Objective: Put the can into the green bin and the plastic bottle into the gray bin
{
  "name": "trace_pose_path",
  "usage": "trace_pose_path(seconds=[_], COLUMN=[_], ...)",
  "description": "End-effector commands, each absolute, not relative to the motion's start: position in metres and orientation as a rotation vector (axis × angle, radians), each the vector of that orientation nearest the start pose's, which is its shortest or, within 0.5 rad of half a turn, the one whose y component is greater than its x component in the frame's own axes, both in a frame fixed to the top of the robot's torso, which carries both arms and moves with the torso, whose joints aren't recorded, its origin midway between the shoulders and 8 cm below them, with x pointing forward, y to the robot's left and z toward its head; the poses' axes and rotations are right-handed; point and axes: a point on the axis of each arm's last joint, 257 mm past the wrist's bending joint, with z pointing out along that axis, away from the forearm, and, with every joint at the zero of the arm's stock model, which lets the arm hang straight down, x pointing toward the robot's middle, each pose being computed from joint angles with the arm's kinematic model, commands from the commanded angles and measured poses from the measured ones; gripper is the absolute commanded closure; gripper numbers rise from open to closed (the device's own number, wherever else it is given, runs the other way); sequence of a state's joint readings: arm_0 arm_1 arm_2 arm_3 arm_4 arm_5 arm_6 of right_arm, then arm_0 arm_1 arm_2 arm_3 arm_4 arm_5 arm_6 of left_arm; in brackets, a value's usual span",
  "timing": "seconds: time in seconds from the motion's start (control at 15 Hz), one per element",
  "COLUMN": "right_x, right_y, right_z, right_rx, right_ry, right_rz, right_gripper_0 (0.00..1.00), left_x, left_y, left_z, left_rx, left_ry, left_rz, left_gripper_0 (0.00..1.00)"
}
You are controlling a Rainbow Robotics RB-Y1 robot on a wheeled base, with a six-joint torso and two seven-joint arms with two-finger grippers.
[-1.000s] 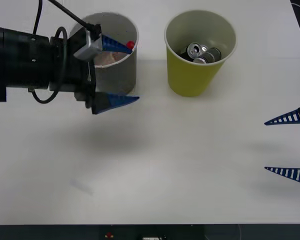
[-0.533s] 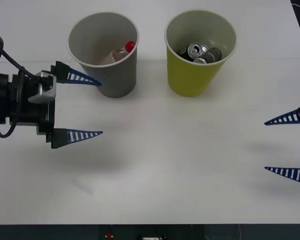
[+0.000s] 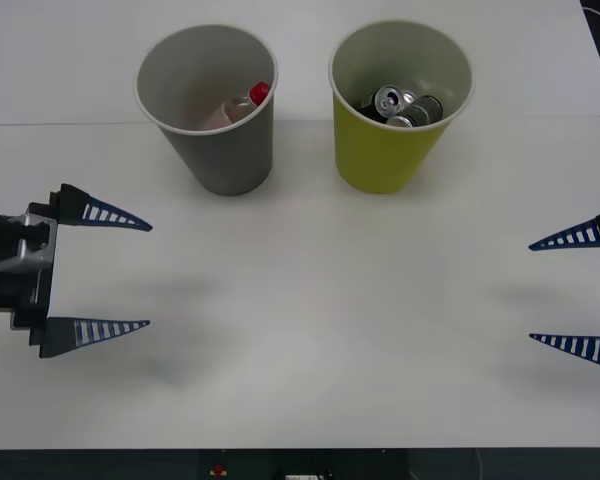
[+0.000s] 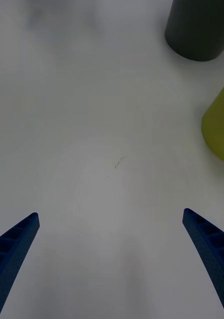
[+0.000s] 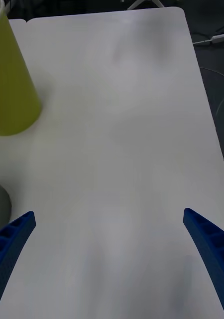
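- Nearest the front edge of the table, both arms sit high and wide: the left gripper at the left edge and the right gripper at the right edge, each with its jaws spread fully and nothing between them.
- Between the two grippers the white surface lies bare, and both wrist views look out across it toward the bins.
- On to the far side: the gray bin stands upright toward the far left, and the green bin stands upright just beside it to the right, the two close but apart.
- The plastic bottle is inside the gray bin, leaning on a slant against the inner wall; its long axis runs from low on the left up to its red cap at the right, near the rim.
- The can is down inside the green bin, tipped on its side among other cans; I cannot tell for sure which way its long axis runs.
- My read: both things are already in their bins, so the sorting looks complete.
- To finish well, I'd keep each arm high and wide at its own edge, well clear of both rims, so neither light bin gets nudged or tipped.
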State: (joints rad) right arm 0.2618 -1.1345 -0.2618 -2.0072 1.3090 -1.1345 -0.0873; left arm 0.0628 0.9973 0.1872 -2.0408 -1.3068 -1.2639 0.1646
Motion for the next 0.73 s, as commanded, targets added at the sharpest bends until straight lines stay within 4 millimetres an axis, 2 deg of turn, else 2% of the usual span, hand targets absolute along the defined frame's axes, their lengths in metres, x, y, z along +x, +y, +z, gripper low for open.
trace_pose_path(seconds=[0.07,0.47,0.73], right_x=[0.341,0.341,0.341], right_y=[-0.286,-0.286,-0.286], right_z=[-0.167,-0.167,-0.167], right_rx=[-1.634,-1.634,-1.634], right_ry=[1.596,1.596,1.596], right_rz=[0.209,0.209,0.209], right_gripper_0=[0.00,0.00,0.00], left_x=[0.332,0.327,0.327], left_y=[0.227,0.241,0.241], left_z=[-0.144,-0.150,-0.150], left_rx=[1.649,1.649,1.649], left_ry=[1.468,1.513,1.513], left_rz=[-0.358,-0.348,-0.348], left_gripper_0=[0.00,0.00,0.00])
